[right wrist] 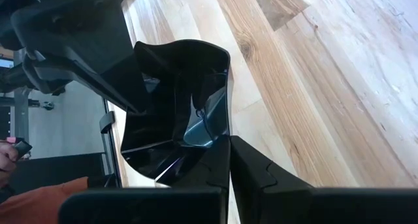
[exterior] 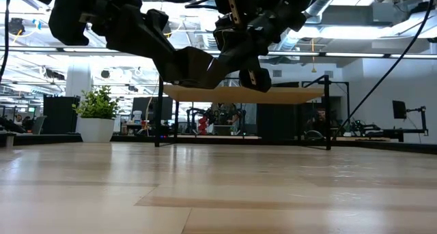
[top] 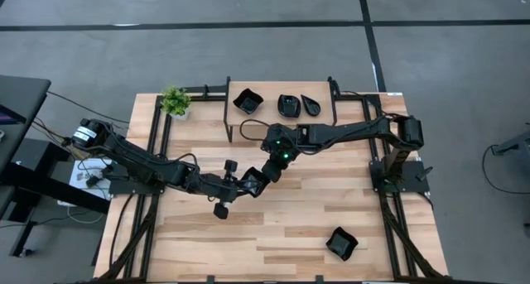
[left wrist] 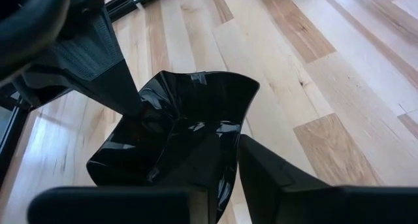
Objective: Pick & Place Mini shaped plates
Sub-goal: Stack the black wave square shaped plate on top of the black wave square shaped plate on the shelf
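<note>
You won't find any readable text, labels, brand marks or numbers here, not on the arms, the table, or anything in the room behind.

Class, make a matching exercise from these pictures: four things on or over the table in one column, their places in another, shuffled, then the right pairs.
1. potted plant
2. wavy-rimmed plate
3. lone plate
4. teardrop plate

A. held in mid-air between the left gripper and right gripper
B. table's far edge, right arm's side
C. table's far corner, left arm's side
D. near edge, right arm's side

Pairs: 1-C, 2-A, 3-D, 4-B
</note>
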{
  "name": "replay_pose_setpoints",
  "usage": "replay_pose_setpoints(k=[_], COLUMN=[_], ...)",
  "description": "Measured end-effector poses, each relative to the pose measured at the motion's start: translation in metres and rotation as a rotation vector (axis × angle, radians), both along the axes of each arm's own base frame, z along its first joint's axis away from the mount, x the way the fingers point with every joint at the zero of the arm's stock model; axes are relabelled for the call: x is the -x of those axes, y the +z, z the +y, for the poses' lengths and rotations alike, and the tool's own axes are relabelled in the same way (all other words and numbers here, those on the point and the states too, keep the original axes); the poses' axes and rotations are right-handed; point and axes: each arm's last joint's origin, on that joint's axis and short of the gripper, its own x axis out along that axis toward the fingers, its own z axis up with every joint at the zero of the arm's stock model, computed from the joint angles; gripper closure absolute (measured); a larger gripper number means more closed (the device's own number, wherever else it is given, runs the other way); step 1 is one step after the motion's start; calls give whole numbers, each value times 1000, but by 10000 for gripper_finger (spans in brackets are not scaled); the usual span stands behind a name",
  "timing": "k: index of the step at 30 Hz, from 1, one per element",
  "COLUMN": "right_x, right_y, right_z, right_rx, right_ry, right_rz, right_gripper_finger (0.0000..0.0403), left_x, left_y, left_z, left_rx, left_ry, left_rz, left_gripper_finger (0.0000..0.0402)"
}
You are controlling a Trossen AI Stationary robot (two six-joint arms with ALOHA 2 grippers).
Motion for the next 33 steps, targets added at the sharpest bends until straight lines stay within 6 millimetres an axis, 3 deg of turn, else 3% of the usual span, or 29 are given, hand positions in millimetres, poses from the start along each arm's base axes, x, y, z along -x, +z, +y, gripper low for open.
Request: replay_pose_setpoints(k=[23,33], right_x=[0,-1], right_y=[0,1], right_z=[0,0], right_rx=[5,6], right_ry=[5,4], right_rz=[-5,-13], right_gripper_finger=[402,341], left_x=[-1,-1], left_y=[1,2], left_z=[0,-1], left_rx=[9,13], left_ry=[1,1], left_rz=[-14,-21], left_gripper_finger=[368,369])
